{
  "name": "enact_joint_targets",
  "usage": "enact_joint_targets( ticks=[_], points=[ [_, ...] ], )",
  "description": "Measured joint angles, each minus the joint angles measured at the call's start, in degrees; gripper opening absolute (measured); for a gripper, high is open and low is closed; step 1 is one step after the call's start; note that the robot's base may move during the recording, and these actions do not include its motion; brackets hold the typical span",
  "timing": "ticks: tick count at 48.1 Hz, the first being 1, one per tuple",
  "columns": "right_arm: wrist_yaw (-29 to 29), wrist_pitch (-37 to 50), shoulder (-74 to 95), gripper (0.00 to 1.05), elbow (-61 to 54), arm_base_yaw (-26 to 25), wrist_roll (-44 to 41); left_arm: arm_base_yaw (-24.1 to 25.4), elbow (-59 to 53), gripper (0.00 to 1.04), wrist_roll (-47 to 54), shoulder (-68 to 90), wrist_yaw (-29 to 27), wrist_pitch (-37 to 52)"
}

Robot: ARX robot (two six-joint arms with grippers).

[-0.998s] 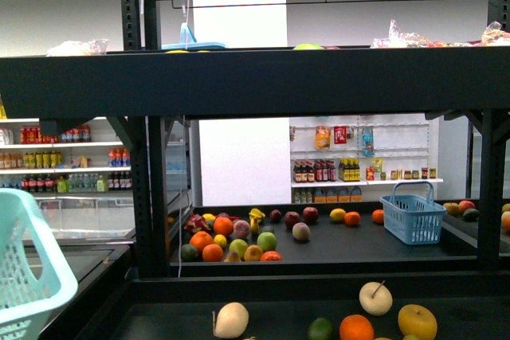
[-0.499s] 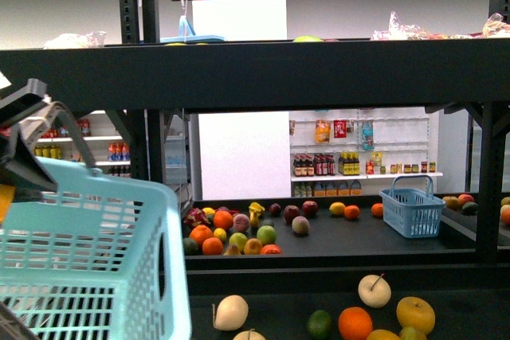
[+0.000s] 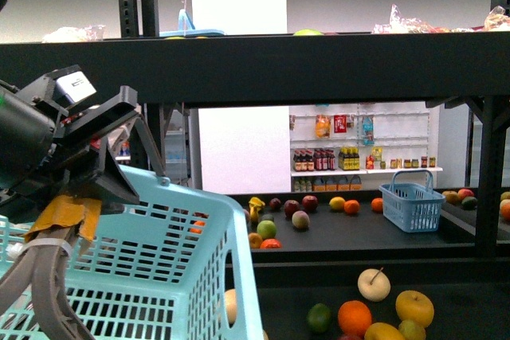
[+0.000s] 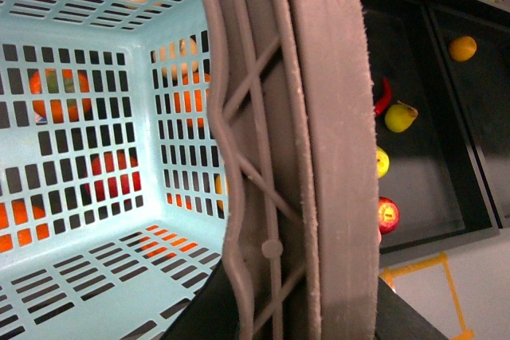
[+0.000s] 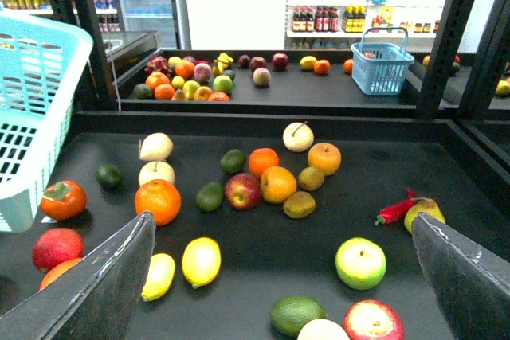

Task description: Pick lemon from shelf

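The lemon (image 5: 202,261) lies on the shelf's (image 5: 255,246) dark tier among scattered fruit, between the fingers of the right claw (image 5: 283,223), which is spread wide and empty. The left claw (image 3: 88,197) grips the teal basket (image 3: 183,276) by its handle. Shop shelves of bottles (image 3: 323,169) stand behind.

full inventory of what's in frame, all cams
shelf: one, black, tiers ahead
lemon: one, bright yellow, near tier
slim yellow fruit: one, yellow, beside the lemon
red chilli: one, red, near tier
loose fruit: many, mixed colours, both tiers
teal basket: one, teal, at the left arm
blue basket: one, blue, far tier
bottle shelves: several, white, background
left end effector: one, black, by the teal basket's handle, jaws unclear
right end effector: one, grey, open, empty, over near tier
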Motion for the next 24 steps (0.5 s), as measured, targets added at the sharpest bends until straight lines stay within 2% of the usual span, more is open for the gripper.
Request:
enact_joint_targets(
  ticks=[14,19,21,24],
  points=[
    [0.3,-0.1,0.1,0.97,0.0,0.0,0.1,-3.2,-2.0,0.17,-1.1,0.2,1.0,2.9],
    [10.7,-6.7,7.1,0.97,3.1,2.6,4.7,-3.3,-2.1,0.17,-1.2,0.2,1.0,2.9],
    [11.2,-5.2,12.0,0.97,4.1,2.2,5.6,-3.3,-2.1,0.17,-1.4,0.2,0.9,2.9],
    [8.5,1.1,22.1,0.97,6.2,0.0,6.5,-3.3,-2.1,0.17,-1.3,0.2,0.3,2.9]
  ],
)
